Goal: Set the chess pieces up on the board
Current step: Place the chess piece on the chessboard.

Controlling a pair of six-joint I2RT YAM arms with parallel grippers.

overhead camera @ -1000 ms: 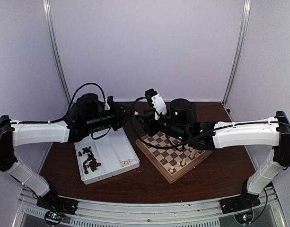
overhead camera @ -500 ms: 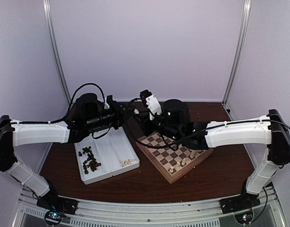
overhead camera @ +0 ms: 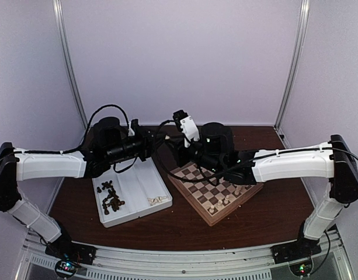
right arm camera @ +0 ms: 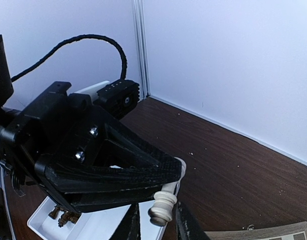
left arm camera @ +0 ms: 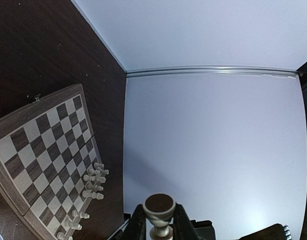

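Your left tool (left arm camera: pixel 159 223) is clamped on a cream piece (left arm camera: pixel 159 207), held in the air above the worktop by the far-left corner of the board (left arm camera: pixel 38 150). Your right tool (right arm camera: pixel 157 226) has its jaws apart on either side of the piece's free end. Close the right squarely on the piece before the left releases, so it won't tip. No writing or brand is readable.

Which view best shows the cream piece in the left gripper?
Right wrist: the cream chess piece shows side-on, profile clear. Left wrist shows mainly its dark base; top external, too small to tell.
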